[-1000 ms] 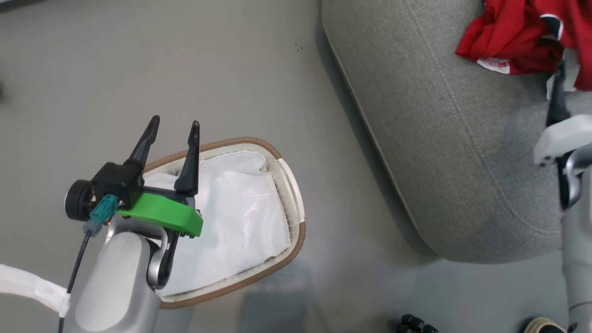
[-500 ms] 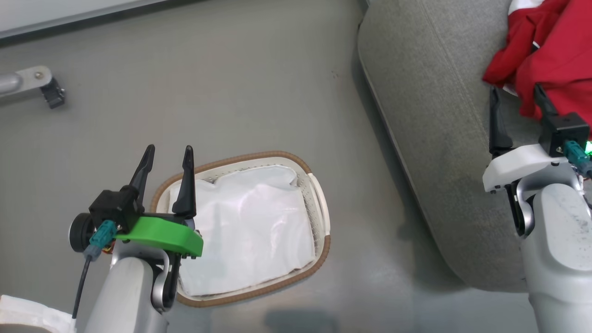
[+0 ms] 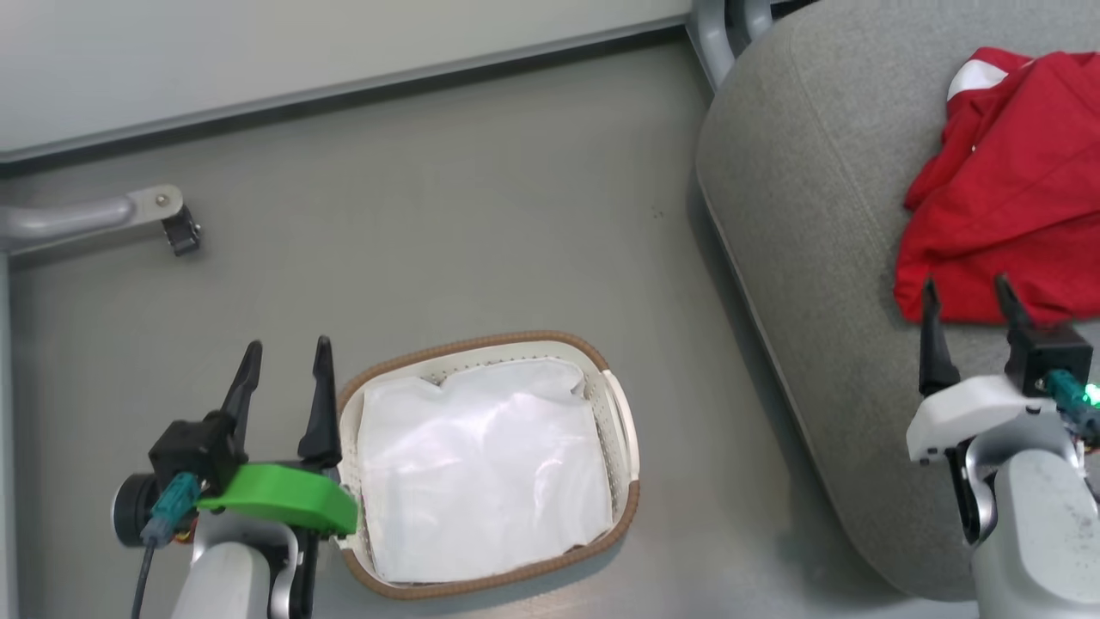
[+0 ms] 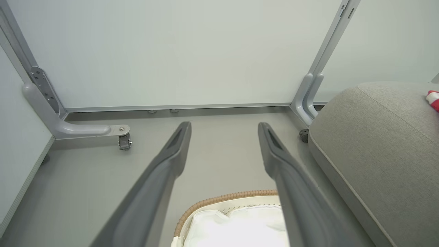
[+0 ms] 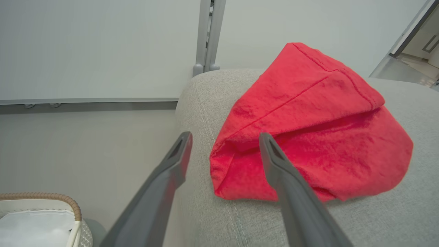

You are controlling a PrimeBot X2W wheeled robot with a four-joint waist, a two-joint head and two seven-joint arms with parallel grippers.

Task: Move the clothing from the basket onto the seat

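Clothing point(image 3: 1010, 198) lies on the seat point(image 3: 808, 258) at right, so my right gripper point(image 3: 964, 285) hangs just short of it, fingers apart, empty; basket point(image 3: 481, 340) at left holds just liner point(image 3: 481, 481), left gripper point(image 3: 289, 346) spread beside it.

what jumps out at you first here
The red clothing heaped on the grey seat at the right catches the eye first. Next is the basket on the floor, its white liner showing. The left pincer hangs open beside the basket, the right pincer open at the clothing's near edge.
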